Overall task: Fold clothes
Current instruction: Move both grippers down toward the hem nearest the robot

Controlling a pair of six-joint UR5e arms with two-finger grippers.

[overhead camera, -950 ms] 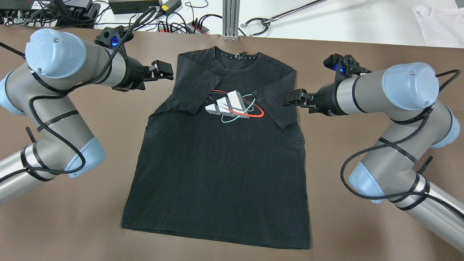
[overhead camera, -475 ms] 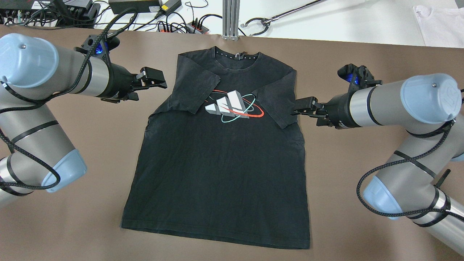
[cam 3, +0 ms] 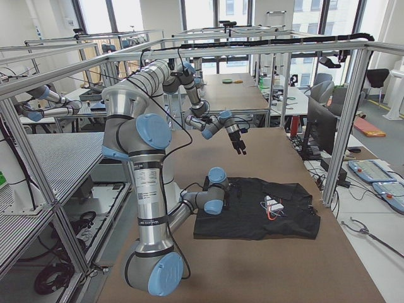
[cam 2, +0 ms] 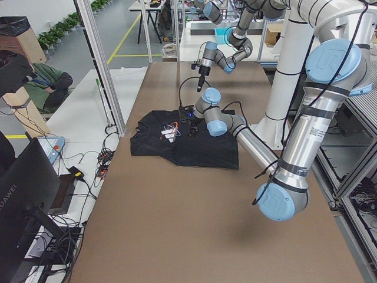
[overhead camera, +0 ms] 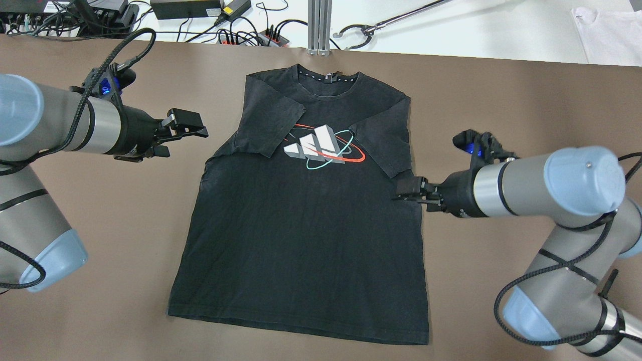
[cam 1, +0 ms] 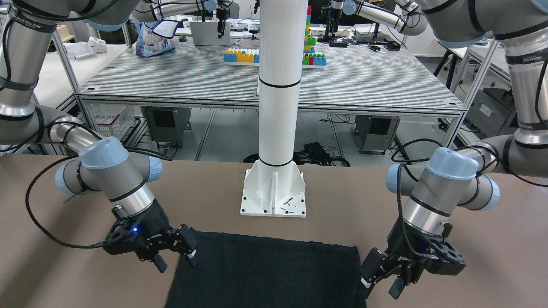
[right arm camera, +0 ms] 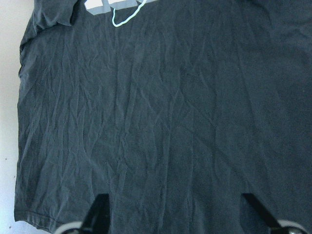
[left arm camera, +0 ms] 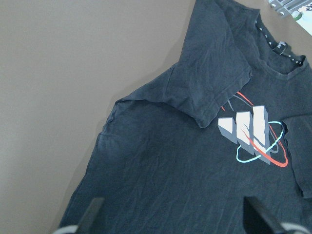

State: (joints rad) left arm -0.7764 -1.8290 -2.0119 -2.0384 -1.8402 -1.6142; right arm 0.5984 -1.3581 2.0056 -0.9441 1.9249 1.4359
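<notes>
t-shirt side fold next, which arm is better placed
Probably the right: the right gripper hangs open over the side edge of the black t-shirt, while the left gripper is open over bare table, off the fabric.

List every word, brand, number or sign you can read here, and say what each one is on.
"HUAWEI": on the back of the black monitor, exterior left view.
T-shirt print: three slanted bars with red and teal rings, no letters.
Neck tape and the sticker on the near arm: too small to read.
</notes>
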